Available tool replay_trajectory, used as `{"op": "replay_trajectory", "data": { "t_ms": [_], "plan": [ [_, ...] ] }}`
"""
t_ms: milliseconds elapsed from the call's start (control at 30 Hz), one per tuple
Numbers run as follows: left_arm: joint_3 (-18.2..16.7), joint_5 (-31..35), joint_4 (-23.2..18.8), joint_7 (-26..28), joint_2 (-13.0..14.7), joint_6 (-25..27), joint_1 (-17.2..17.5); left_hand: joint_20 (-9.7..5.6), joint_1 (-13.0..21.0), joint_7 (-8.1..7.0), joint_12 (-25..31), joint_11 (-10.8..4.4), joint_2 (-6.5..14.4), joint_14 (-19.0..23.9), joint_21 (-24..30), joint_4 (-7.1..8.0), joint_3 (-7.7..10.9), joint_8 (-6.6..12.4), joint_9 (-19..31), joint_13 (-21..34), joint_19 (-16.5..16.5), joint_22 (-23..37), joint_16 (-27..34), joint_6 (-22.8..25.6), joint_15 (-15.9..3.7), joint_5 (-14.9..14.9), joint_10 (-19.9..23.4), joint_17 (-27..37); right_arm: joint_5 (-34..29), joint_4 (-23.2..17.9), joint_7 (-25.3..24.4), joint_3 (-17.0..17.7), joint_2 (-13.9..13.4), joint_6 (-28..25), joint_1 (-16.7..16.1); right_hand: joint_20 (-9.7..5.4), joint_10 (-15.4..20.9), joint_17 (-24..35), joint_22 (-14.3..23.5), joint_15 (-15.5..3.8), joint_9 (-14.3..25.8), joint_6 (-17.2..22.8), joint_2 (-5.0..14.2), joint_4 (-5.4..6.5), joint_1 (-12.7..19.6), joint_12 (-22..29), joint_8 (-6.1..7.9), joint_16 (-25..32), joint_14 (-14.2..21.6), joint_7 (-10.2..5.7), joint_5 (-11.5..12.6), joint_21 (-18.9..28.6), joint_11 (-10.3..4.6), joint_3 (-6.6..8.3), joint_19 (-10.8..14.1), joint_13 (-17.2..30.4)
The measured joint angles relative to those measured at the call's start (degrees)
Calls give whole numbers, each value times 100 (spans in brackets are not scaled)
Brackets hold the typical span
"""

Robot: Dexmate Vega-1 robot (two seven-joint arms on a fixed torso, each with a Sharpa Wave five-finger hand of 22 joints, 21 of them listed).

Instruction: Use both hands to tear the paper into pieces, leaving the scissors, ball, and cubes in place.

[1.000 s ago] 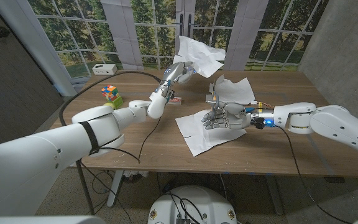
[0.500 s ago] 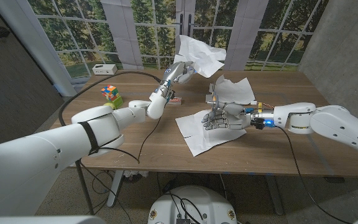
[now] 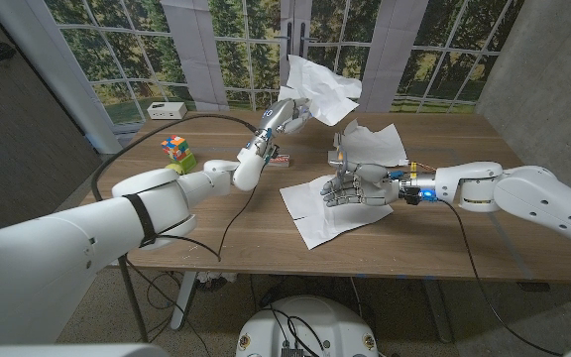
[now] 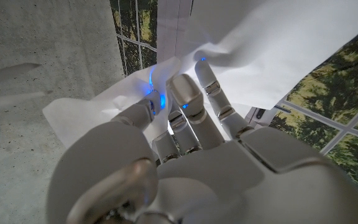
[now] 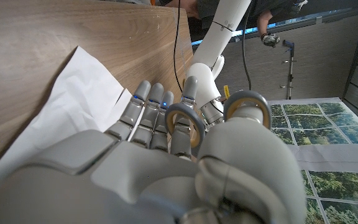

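Observation:
My left hand (image 3: 284, 115) is raised above the table's far side and grips a crumpled white piece of paper (image 3: 321, 89) in the air. In the left wrist view its fingers (image 4: 188, 106) close on that paper (image 4: 291, 43). A larger sheet (image 3: 315, 220) lies on the table's middle. My right hand (image 3: 357, 186) hovers over it with its fingers loosely curled, and it holds scissors. The right wrist view shows this hand (image 5: 166, 155) just above the sheet (image 5: 73, 99). A third piece (image 3: 375, 144) lies behind my right hand.
A coloured cube (image 3: 176, 149) stands at the table's left, with a white box (image 3: 164, 109) behind it. A small object (image 3: 280, 157) lies below my raised left hand. A black cable (image 3: 234, 213) crosses the wooden table (image 3: 444, 238).
The raised paper has shifted slightly in my left hand. Both hands stay almost where they were.

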Motion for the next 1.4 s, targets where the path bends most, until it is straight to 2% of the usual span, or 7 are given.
{"op": "replay_trajectory", "data": {
  "t_ms": [933,1100,1400],
  "plan": [
    [-95,-15,8,-57,9,108,13,0,-30,-34,11,16,-32,0,22,-1,1,9,-45,-30,0,1,0,33,0,-21,40,-1,5,-17,5,27,-31,16,-21,-1,0,1,0,-24,27,0,0,0,0,-4,0,0,-1,0,-34,-23,1,0,-1,-6],
    [-98,-54,23,-99,0,153,13,0,-46,-34,10,20,-46,0,22,-46,0,8,-67,-30,0,1,0,34,0,-21,43,-1,-3,-16,16,29,-36,17,-12,-1,0,1,0,-23,27,0,0,0,0,16,0,0,-1,0,-33,-23,1,0,-1,-5],
    [-77,-176,52,-262,-50,256,-5,0,-47,-21,9,21,-45,0,22,-46,0,6,-98,-30,0,1,0,47,0,-21,42,-15,-87,-10,71,-29,-37,-38,111,-1,0,1,0,-22,27,0,0,-18,0,18,-43,0,-1,0,-33,-23,1,18,-1,-5]
  ]
}}
